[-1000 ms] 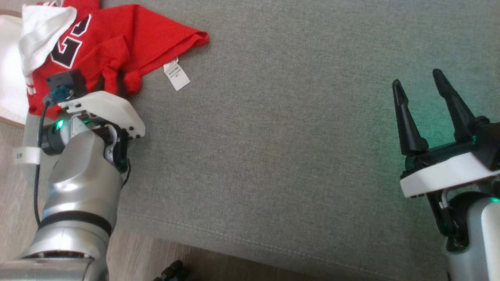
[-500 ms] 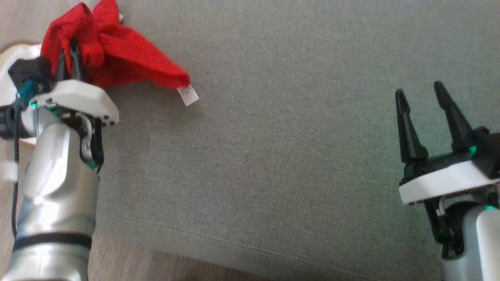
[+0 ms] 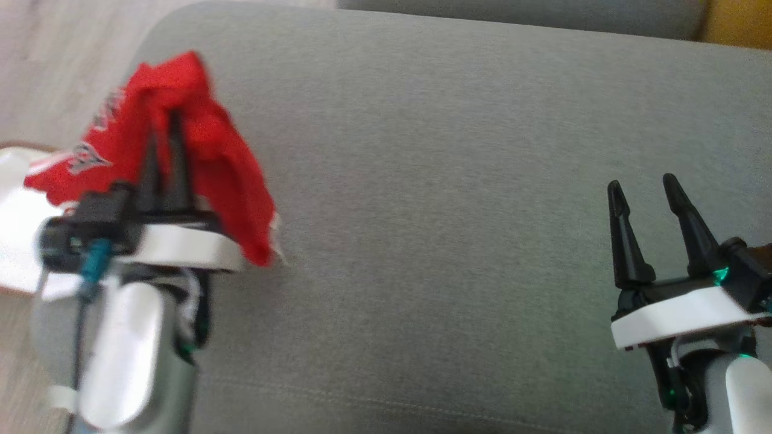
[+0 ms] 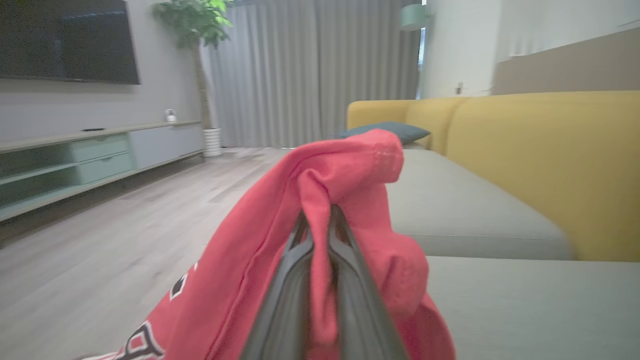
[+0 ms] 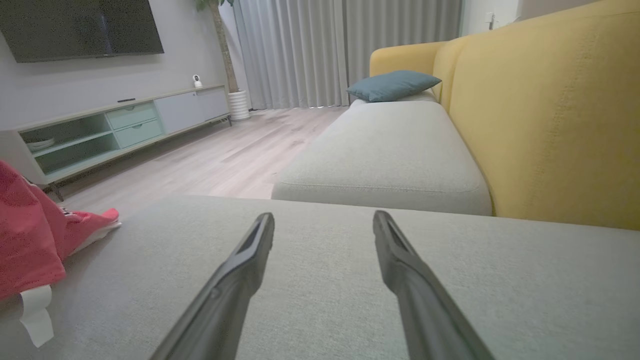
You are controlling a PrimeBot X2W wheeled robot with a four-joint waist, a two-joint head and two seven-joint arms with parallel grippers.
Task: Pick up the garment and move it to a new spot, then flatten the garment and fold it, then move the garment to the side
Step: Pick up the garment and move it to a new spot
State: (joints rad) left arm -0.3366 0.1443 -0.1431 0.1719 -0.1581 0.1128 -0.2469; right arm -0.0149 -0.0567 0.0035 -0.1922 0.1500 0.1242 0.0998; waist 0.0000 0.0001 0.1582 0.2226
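The left gripper [image 3: 164, 135] has its fingers clenched on the red garment [image 3: 226, 163], which is draped over them at the cushion's [image 3: 434, 199] left edge. The right gripper [image 3: 642, 187] hovers spread and empty, well apart rightward.

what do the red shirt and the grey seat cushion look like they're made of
Red shirt: soft matte knit, probably cotton or polyester; it hangs limp and bunches into folds. Grey seat cushion: matte woven upholstery over padding, judging by its flecked weave, stitched seam and rounded edge.
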